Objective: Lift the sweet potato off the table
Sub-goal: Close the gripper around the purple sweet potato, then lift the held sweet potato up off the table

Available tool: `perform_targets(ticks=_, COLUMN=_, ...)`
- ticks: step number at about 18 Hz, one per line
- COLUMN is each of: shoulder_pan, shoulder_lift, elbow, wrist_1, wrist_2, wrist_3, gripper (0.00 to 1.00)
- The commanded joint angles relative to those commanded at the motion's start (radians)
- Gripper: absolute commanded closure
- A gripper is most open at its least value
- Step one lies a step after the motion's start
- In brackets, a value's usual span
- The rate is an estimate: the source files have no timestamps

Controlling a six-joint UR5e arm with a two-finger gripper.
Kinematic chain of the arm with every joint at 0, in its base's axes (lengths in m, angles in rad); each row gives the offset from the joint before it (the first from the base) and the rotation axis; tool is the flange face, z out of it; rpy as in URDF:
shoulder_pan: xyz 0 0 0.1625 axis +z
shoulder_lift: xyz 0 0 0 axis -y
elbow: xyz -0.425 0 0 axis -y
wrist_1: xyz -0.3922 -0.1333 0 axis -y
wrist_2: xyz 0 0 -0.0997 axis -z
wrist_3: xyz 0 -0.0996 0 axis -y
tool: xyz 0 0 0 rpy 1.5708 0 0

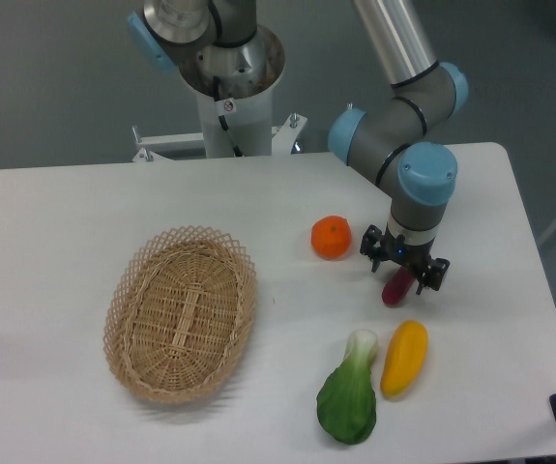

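The pincer (402, 276) stands straight down over the sweet potato (396, 288) on the right half of the table (65, 213), its fingers to either side of the tuber; they are open and do not grip it. An orange (332, 237) lies just left of it, well apart from the wicker basket (182, 313) farther left. Nearer, a yellow vegetable (404, 357) and a bok choy (349, 391) lie side by side close to the near edge. Bare tabletop stretches right to the table's edge. No readable writing shows.
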Motion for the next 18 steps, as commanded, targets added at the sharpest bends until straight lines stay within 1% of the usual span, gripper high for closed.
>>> perform_targets(ticks=1, shoulder_pan=0.0, shoulder_lift=0.002, elbow=0.002, wrist_1=0.0, wrist_2=0.0, wrist_3=0.0, gripper=0.26)
perform_targets(ticks=2, shoulder_pan=0.0, shoulder_lift=0.002, elbow=0.002, wrist_1=0.0, wrist_2=0.0, wrist_3=0.002, gripper=0.35)
perform_targets(ticks=6, shoulder_pan=0.0, shoulder_lift=0.002, elbow=0.003, wrist_1=0.003, wrist_2=0.0, wrist_3=0.009, gripper=0.58)
perform_targets(ticks=9, shoulder_pan=0.002, shoulder_lift=0.003, elbow=0.003, wrist_1=0.003, wrist_2=0.0, wrist_3=0.021, gripper=0.63)
perform_targets(ticks=12, shoulder_pan=0.003, shoulder_lift=0.011, elbow=0.017, wrist_1=0.005, wrist_2=-0.002, wrist_3=0.026, gripper=0.64)
perform_targets(ticks=16, shoulder_pan=0.003, shoulder_lift=0.041, elbow=0.084, wrist_1=-0.02, wrist_2=-0.017, wrist_3=0.032, gripper=0.64)
perform_targets(ticks=18, shoulder_pan=-0.003, shoulder_lift=0.064, elbow=0.11, wrist_1=-0.052, wrist_2=-0.024, wrist_3=0.032, gripper=0.64)
